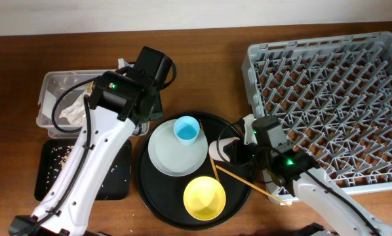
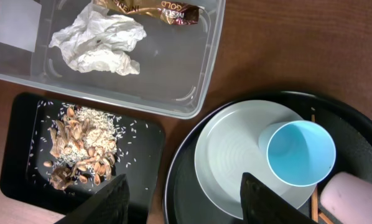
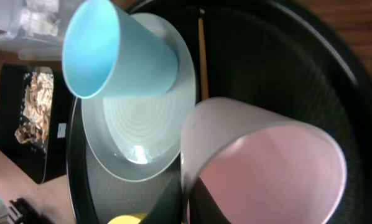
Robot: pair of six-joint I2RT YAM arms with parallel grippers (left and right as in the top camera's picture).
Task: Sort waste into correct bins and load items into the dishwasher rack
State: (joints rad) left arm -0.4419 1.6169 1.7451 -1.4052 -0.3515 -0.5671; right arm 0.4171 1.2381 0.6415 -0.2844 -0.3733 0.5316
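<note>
I am pinching the pink cup [image 3: 260, 168] by its wall in my right tool [image 1: 238, 152], directly beneath it. A grip this thin risks the cup twisting loose onto the blue cup [image 3: 117, 50] ahead. My left tool [image 2: 186, 193] is hanging released.

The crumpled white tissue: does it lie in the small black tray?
No, the tissue lies inside the clear box beside the gold wrapper; the black tray holds food scraps.
</note>
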